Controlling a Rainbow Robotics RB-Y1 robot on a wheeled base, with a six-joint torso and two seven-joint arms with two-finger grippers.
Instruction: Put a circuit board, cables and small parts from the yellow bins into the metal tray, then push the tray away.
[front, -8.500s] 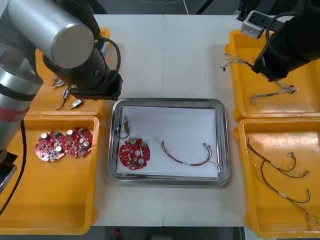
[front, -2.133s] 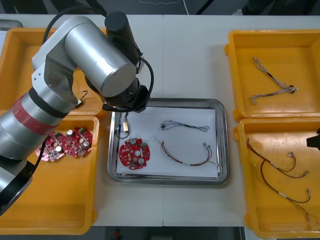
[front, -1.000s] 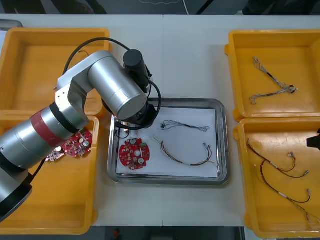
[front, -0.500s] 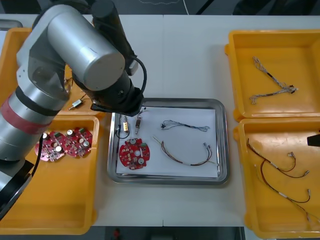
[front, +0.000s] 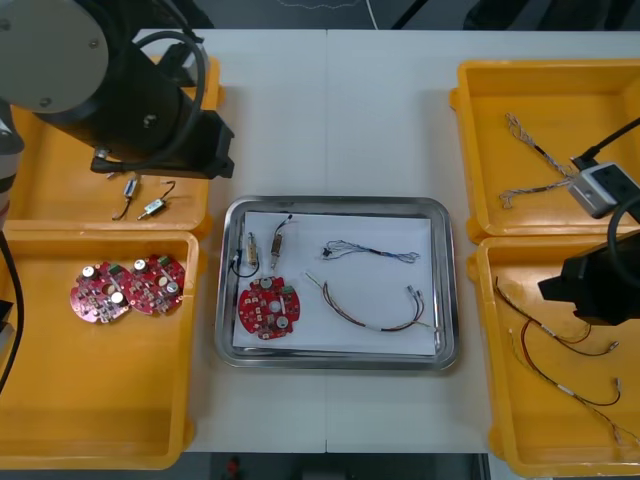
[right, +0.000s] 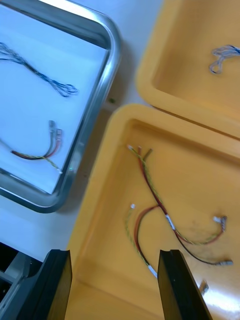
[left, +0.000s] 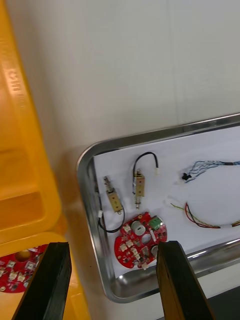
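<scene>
- The left arm (front: 140, 100) hangs over the far left yellow bin (front: 60, 200) and covers much of it in the front view. 2 small metal parts (front: 153, 207) lie on the bin floor just past the arm's edge, on the side toward the near bin.
- The left gripper (left: 112, 245) has its jaws spread wide with nothing between them. Beyond its fingers lies the left end of the metal tray (front: 340, 203).
- The right arm (front: 600, 285) comes in at the table's right side over the near right yellow bin (front: 482, 350) and hides part of that bin's far side.
- The right gripper (right: 114, 252) also has its jaws apart and empty, above the floor of the near right bin. Several red and yellow cables (right: 160, 210) lie loose there, just beyond the fingertips.
- The tray sits on the light table (front: 330, 110) between the 4 bins, white inside, and the front view sees all of it.
- In the tray, 1 round red circuit board (front: 268, 308) lies at the left end, with 2 more small metal parts side by side just beyond it.
- To the right of these lie a blue and white cable (front: 368, 250) and, nearer the robot, a curved red and yellow cable (front: 370, 310), both apart from the board.
- The near left yellow bin (front: 100, 400) holds 2 circuit boards (front: 153, 283) side by side at its far end.
- The far right yellow bin (front: 560, 100) holds a few thin cables (front: 545, 170).
</scene>
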